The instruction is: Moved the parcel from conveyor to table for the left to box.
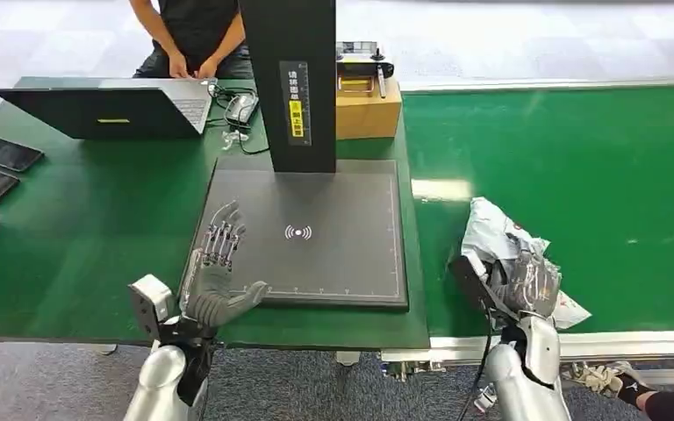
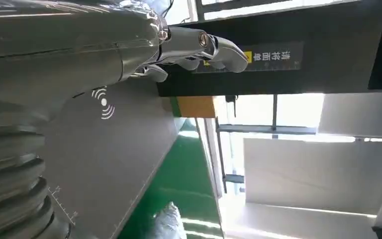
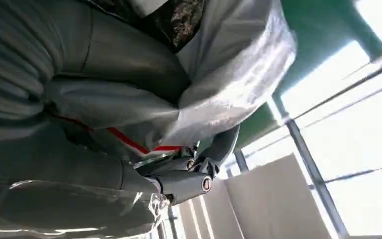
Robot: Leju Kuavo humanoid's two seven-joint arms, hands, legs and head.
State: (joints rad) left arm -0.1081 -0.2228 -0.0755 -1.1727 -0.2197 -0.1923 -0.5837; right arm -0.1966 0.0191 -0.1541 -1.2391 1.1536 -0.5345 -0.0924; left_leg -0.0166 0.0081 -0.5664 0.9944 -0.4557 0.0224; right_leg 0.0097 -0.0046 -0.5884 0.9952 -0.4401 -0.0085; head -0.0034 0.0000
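My right hand [image 1: 531, 285] is gripping the parcel [image 1: 496, 232], a crumpled silver-grey bag w/ a red stripe, fingers [image 3: 214, 154] wrapping round it. Parcel's held above the green conveyor [image 1: 579, 167], near its front edge, just right of the worktop [image 1: 79, 228]. My left hand [image 1: 219, 263] is hovering over the left part of the dark scan pad [image 1: 333, 237], fingers apart, holding nothing. The black post [image 1: 294, 79] w/ a yellow label is standing at the pad's far edge; a cardboard box [image 1: 369, 110] is sitting beside it. A laptop [image 1: 105, 105] & two phones [image 1: 0, 167] are lying on the worktop's left side. A person [image 1: 193, 35] is sitting at the far side.
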